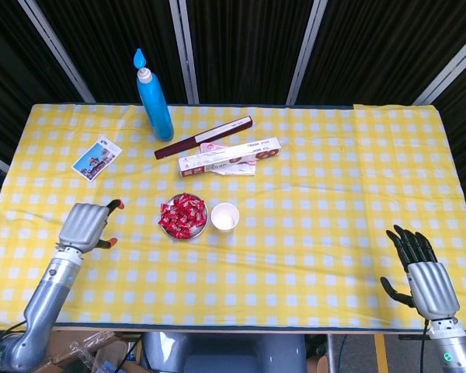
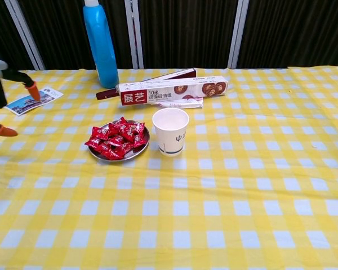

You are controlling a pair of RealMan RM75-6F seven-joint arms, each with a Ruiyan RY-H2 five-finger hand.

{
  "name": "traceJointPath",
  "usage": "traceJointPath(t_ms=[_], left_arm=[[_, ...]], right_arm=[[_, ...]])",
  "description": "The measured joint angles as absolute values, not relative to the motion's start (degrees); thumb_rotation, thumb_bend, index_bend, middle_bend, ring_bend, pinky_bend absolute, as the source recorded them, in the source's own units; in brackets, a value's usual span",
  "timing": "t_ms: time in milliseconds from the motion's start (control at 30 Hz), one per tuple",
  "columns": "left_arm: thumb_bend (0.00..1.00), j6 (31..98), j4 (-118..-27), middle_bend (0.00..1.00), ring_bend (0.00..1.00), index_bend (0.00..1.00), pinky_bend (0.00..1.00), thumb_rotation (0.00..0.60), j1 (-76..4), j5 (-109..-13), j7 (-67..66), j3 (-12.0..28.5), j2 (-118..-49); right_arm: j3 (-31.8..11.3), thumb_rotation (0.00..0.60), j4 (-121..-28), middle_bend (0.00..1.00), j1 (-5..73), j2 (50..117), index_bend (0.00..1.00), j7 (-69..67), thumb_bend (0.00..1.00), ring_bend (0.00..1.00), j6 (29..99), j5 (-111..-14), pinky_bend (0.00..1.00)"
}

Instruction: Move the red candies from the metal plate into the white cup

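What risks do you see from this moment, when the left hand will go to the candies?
1. The white cup stands right beside the metal plate; a hand reaching for the red candies may tip this light cup.
2. The candies lie heaped, so the left hand may take several and drop some on the cloth.
3. The cup's mouth is wide, but a release may miss it.

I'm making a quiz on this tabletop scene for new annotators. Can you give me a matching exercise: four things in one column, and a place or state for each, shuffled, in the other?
Things:
1. red candies
2. white cup
3. blue bottle
4. postcard

Places or states:
A. upright at the table's far edge
B. flat near the table's left side
C. heaped on the metal plate
D. upright, just right of the plate

Pairs: 1-C, 2-D, 3-A, 4-B
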State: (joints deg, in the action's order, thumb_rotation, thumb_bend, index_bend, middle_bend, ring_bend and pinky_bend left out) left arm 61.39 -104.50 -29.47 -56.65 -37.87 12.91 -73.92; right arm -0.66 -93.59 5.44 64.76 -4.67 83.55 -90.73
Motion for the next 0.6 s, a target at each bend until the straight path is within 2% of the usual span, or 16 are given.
traceJointPath(t_ms=[333, 600], left_arm=[[0.25, 58.7, -93.4, 1.00, 1.00, 0.35, 1.00, 0.600, -44.0, -40.6, -50.8, 15.9, -89.3], [0.27, 58.5, -84.5, 1.00, 1.00, 0.38, 1.00, 0.600, -50.7, -33.6, -54.0, 16.7, -96.4]], right_arm=[[-0.8, 0.600, -94.2, 0.00, 5.7, 64.0, 0.00, -6.8, 0.39, 0.00, 83.0, -90.3, 0.00], [-1.1, 0.600, -94.6, 0.00, 5.8, 63.6, 0.00, -7.9, 0.39, 0.00, 82.8, -89.9, 0.00]])
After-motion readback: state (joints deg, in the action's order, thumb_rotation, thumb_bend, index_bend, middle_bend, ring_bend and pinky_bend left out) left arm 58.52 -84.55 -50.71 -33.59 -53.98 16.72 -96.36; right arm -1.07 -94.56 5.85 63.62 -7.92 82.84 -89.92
